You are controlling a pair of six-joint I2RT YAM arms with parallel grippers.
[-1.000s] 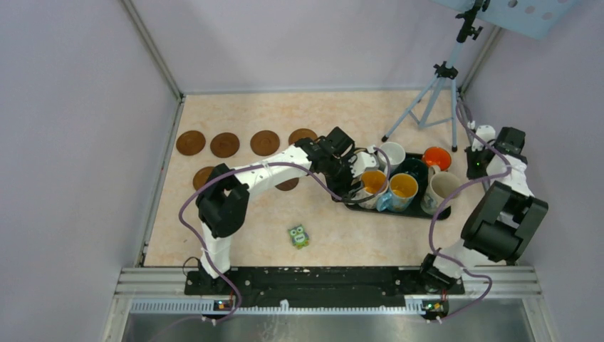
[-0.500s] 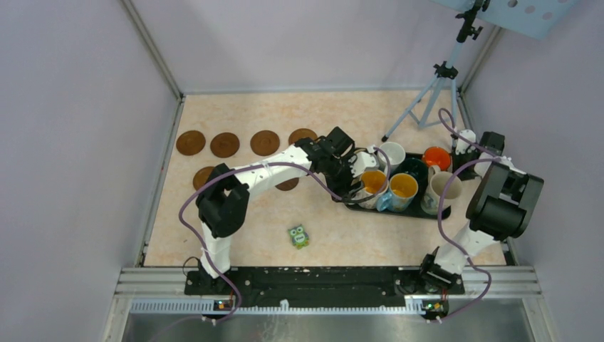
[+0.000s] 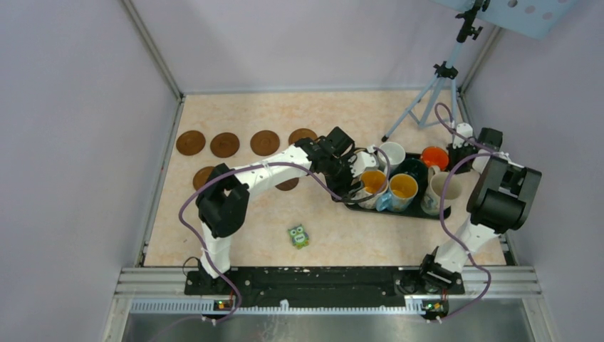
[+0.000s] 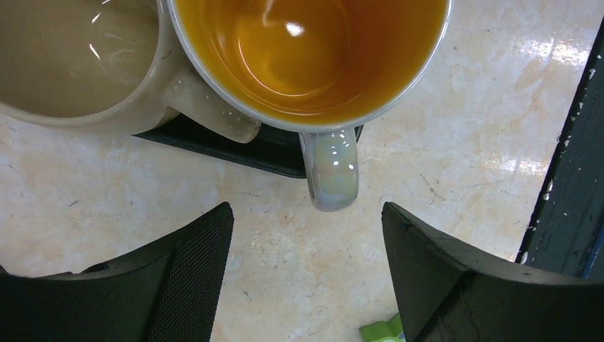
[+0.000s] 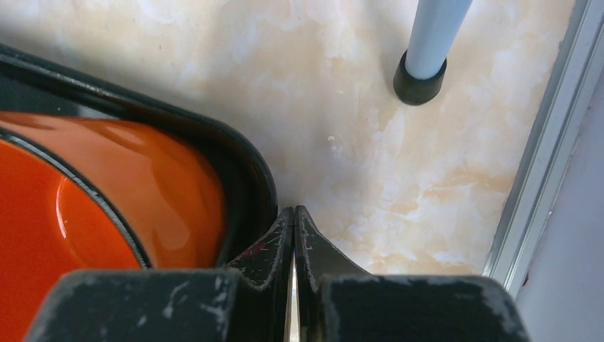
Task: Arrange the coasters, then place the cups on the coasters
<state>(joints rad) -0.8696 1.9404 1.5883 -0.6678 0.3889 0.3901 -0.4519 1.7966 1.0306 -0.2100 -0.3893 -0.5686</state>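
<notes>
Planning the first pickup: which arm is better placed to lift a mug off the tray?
Left. The left gripper is open, its jaws lined up on the handle of the orange-lined mug. The right gripper is shut on nothing at the tray corner beside the orange-red mug.

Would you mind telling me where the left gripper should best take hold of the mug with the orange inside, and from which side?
Probably the handle of the mug, from the side facing the left gripper: it juts clear of the black tray, roughly between the open fingers.
</notes>
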